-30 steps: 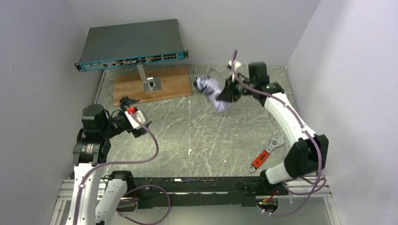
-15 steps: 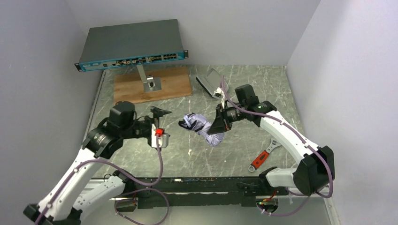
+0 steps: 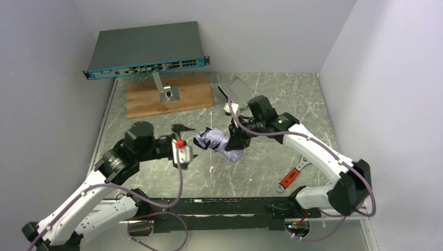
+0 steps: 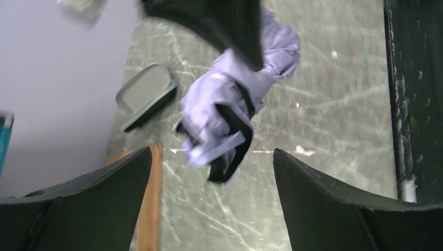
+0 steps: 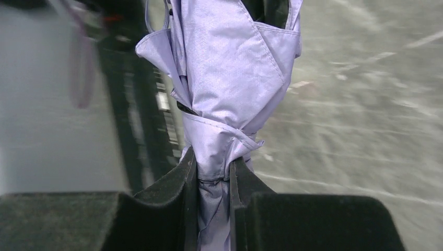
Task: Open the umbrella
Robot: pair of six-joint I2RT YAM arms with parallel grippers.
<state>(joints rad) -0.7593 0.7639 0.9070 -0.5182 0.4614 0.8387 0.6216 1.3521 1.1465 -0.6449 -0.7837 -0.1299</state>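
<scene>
R gripper [image 5: 214, 178] clamped tight on the folded umbrella [image 3: 215, 142], canopy bundled w/ strap, held over mid-bench. L gripper [image 3: 185, 141] jaws spread wide, just beside umbrella's left end, not touching it.

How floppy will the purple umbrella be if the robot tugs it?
Probably floppy: the umbrella fabric is bunched in loose folds. It likely squashes easily, since the right gripper pinches it narrow. Its lumpy shape probably won't roll.
</scene>
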